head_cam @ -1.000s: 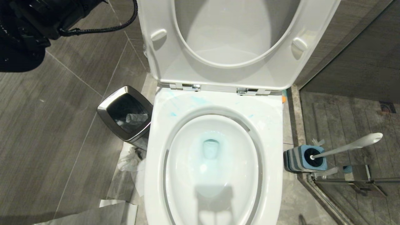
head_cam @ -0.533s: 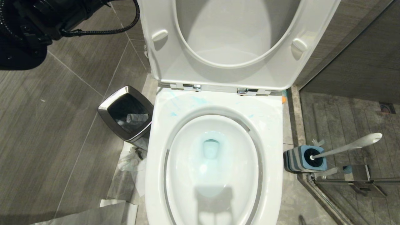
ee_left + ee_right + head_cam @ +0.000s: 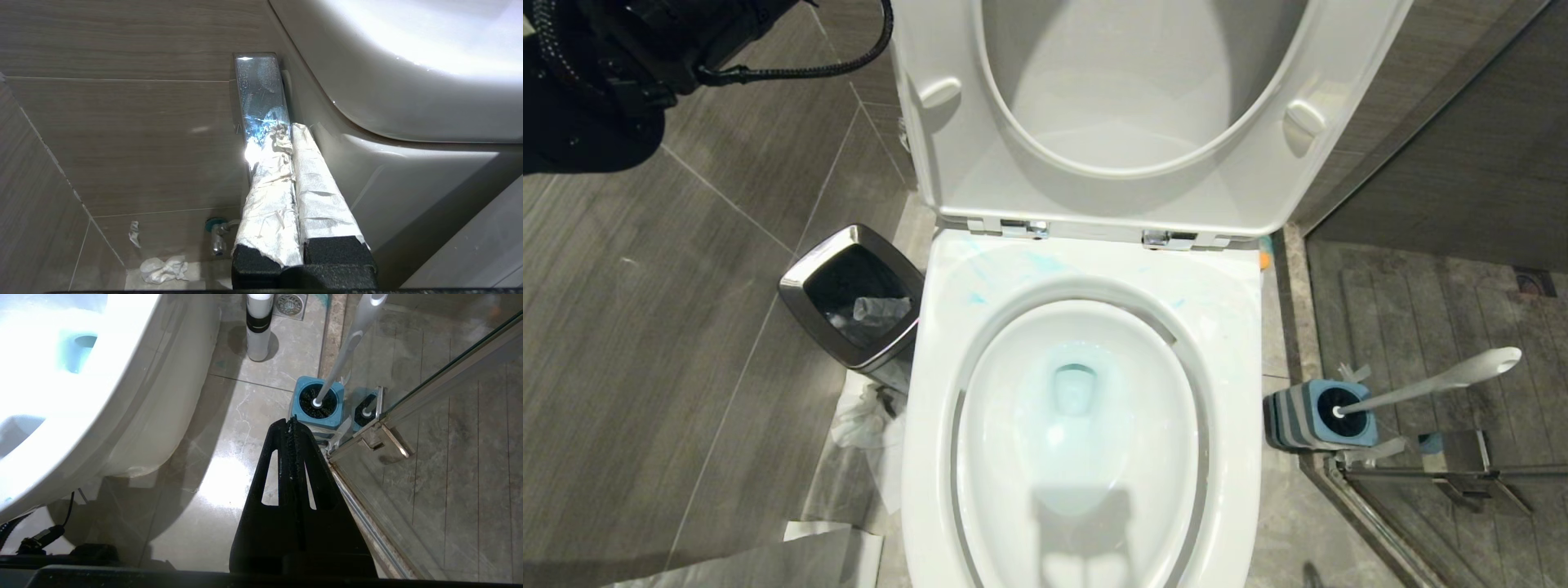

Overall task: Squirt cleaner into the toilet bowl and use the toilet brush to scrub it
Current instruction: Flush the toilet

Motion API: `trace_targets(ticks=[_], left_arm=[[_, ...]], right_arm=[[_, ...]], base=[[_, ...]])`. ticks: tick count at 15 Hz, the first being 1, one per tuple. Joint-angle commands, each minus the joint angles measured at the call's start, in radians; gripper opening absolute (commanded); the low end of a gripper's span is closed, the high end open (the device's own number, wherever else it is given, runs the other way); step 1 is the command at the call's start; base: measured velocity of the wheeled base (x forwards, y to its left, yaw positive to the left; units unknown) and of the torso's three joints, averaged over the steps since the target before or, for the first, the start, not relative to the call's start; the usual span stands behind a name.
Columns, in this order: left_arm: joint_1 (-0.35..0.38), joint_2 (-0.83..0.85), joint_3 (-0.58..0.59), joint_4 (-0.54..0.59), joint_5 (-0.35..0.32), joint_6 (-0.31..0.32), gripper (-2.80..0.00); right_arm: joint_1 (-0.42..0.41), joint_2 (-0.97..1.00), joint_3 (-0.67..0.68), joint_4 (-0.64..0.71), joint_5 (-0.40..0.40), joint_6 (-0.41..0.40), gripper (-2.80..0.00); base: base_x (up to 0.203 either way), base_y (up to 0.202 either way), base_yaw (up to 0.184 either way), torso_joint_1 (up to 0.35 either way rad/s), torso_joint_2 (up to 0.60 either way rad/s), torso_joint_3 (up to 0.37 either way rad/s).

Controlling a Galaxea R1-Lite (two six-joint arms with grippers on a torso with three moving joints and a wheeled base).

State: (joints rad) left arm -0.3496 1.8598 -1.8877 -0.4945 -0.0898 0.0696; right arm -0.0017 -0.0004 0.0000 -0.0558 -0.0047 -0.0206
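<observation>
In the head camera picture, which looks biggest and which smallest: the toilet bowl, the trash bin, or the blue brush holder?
Largest to smallest, as they appear in the head view:
1. toilet bowl, by far the largest
2. trash bin
3. brush holder, smallest

All three stand on the floor, so distance from the camera should not swap the order.

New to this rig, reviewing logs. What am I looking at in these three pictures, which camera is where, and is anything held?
It is a wheeled robot with two arms, each ending in a claw. The head camera looks down at the toilet bowl, seat and lid raised, with blue cleaner tinting the water and smeared on the rim. A trash bin stands on the robot's left.

The other two pictures come from cameras behind each claw. The left claw, fingers wrapped in pale tape, is shut beside the tank by a chrome flush lever. The right claw is shut and empty above the floor, pointing toward the toilet brush, which stands in its blue holder. Nothing is held.
</observation>
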Motion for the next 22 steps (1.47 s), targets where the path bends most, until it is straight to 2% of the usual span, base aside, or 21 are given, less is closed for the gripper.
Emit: trace_targets(ticks=[1, 7, 22], left_arm=[[0.000, 0.016, 0.007, 0.001, -0.008, 0.001, -2.80], [0.000, 0.012, 0.056, 0.001, -0.013, -0.001, -2.80], [0.000, -0.007, 0.065, -0.004, -0.008, -0.001, -2.80]], right_arm=[[0.000, 0.000, 0.025, -0.001, 0.000, -0.001, -2.80], [0.000, 0.000, 0.025, -0.001, 0.000, -0.001, -2.80], [0.000, 0.000, 0.025, -0.001, 0.000, -0.001, -2.80]], base=[[0.000, 0.000, 0.000, 0.000, 0.00, 0.000], [0.000, 0.000, 0.000, 0.000, 0.00, 0.000], [0.000, 0.000, 0.000, 0.000, 0.00, 0.000]])
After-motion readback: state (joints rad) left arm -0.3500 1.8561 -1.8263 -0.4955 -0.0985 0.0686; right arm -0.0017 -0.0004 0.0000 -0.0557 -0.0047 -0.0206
